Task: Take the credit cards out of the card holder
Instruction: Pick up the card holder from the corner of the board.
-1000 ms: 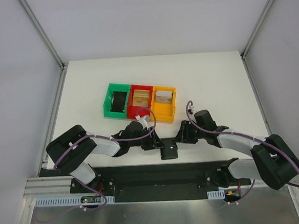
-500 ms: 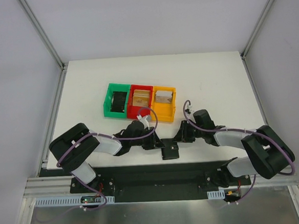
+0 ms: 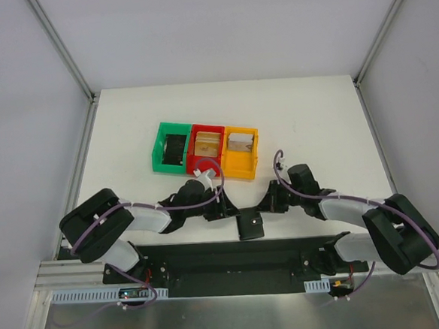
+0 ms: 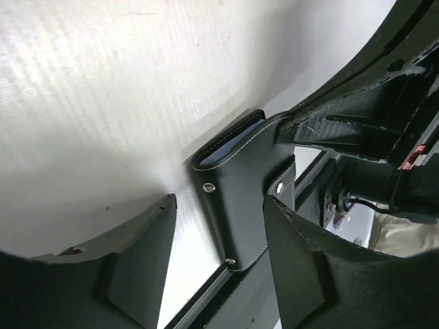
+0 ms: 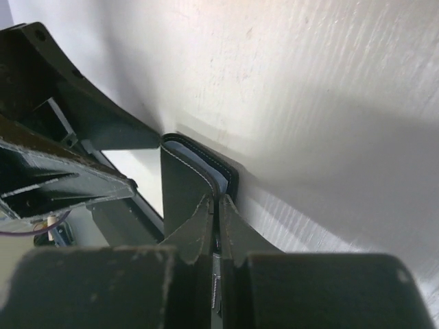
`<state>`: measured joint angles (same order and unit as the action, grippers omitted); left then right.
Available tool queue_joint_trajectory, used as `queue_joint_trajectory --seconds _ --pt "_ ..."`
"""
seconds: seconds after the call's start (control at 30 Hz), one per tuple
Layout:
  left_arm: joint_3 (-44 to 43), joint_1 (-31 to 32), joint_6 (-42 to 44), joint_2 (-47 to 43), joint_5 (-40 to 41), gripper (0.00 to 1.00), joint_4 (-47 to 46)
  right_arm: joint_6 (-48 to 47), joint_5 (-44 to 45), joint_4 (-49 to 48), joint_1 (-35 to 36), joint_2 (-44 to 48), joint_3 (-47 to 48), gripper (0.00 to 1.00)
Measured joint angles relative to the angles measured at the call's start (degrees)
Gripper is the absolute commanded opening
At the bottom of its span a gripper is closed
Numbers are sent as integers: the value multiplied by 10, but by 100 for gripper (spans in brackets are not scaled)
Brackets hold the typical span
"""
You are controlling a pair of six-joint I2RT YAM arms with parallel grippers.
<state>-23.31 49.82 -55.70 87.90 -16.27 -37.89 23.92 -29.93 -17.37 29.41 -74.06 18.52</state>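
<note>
The black card holder (image 3: 248,225) sits at the table's near edge between my two grippers. My right gripper (image 5: 216,200) is shut on one thin flap of the card holder (image 5: 182,185), and a grey-blue inner panel (image 5: 217,177) shows just beyond the fingertips. My left gripper (image 4: 221,205) is open, its fingers standing either side of the card holder (image 4: 240,205), which shows rivets and stitching. In the top view the left gripper (image 3: 224,209) and right gripper (image 3: 266,206) stand apart at the holder's two far corners. A tan block lies in the red bin, a whitish one in the orange bin.
Three joined bins stand mid-table: green (image 3: 158,150) with a black object inside, red (image 3: 196,160), orange (image 3: 255,153). The black base rail (image 3: 241,257) runs just below the card holder. White enclosure walls rise on both sides.
My right gripper has closed onto the card holder's flap. My left gripper tightened, then opened again and drew slightly left. The card holder has tilted at the table edge.
</note>
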Motion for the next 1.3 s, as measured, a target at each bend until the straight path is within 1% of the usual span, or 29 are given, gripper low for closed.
queue_joint_trajectory --seconds 0.1,0.27,0.5,0.77,0.97,1.13,1.3 --pt "26 -5 -3 -28 4 62 -14 6 -19 8 -5 19 -3 0" --pt "61 -17 -7 -56 3 64 -40 22 -51 14 -18 53 -3 0" --pt "94 -27 -28 -63 -14 67 -103 40 -76 32 -29 106 1 0" --pt "77 -30 -59 1 -88 71 -221 59 -91 45 -29 128 9 0" --pt "67 -30 -69 17 -115 72 -276 70 -101 54 -30 152 15 0" --pt "57 -30 -69 17 -128 68 -294 78 -111 57 -30 164 31 0" --pt "47 -25 -66 17 -134 57 -295 83 -115 57 -30 165 37 0"
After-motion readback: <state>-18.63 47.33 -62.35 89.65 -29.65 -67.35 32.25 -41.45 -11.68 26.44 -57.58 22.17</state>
